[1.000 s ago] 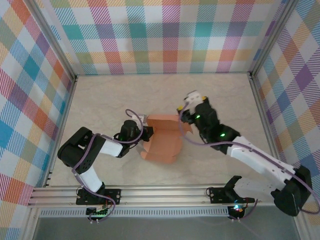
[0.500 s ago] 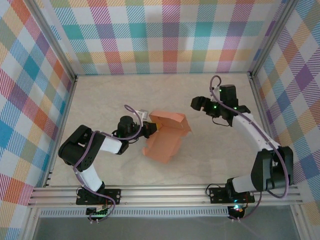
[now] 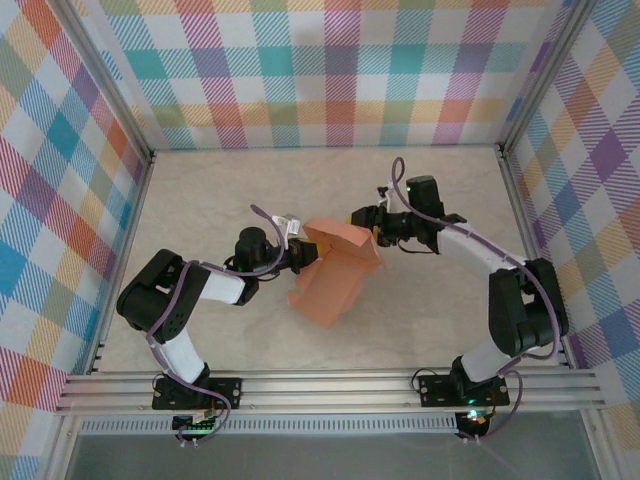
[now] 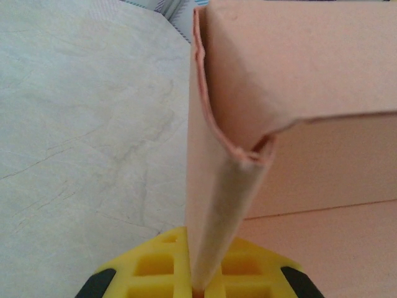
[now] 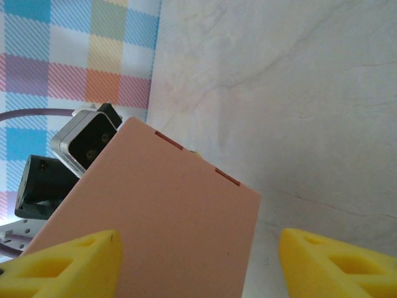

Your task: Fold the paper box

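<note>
Paper box (image 3: 335, 282) pinched in left hand (image 3: 303, 256) | right hand (image 3: 368, 222) spread astride it

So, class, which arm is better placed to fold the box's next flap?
Probably right: the right gripper is open at the paper box's far-right corner; the left gripper is clamped on a side flap.

The top external camera looks down from above and behind the arm bases (image 3: 197, 388), taking in the whole table (image 3: 200, 190) and 3 plaid walls (image 3: 340, 70). The left wrist camera looks along the left gripper (image 4: 198, 279), very close to the paper box (image 4: 298, 62) edge. The right wrist camera, also close, faces the box's flat panel between the right gripper (image 5: 198, 261) fingers. All 3 share the box
</note>
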Tool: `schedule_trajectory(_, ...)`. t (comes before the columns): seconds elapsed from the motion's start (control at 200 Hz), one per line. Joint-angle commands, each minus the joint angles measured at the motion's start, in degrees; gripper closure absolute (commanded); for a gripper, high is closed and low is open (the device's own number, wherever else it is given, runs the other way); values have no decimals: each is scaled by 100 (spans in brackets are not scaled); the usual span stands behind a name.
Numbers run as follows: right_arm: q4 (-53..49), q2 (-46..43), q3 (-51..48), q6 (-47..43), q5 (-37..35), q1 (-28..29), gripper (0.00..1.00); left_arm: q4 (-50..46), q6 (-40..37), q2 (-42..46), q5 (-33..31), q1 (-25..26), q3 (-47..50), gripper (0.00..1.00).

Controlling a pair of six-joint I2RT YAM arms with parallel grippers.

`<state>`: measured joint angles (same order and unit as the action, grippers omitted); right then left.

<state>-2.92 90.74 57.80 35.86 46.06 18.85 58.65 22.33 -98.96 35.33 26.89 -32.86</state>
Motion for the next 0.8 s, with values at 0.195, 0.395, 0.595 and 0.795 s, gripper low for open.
schedule_trajectory(0.195, 573, 148, -102, 180, 451, 452, 35, -217, 291, -104, -769, 1, -209, 100)
schedule_trajectory(0.395, 895, 253, -252, 447, 404, 610, 38, -175, 478, -233, -784, 11, -309, 100)
schedule_trajectory(0.595, 641, 179, -144, 239, 179, 588, 38, -357, 357, -149, -832, 4, -274, 100)
schedule_trajectory(0.795, 311, -65, -168, 118, -321, 161, 26, -895, -24, 88, -878, 4, -197, 100)
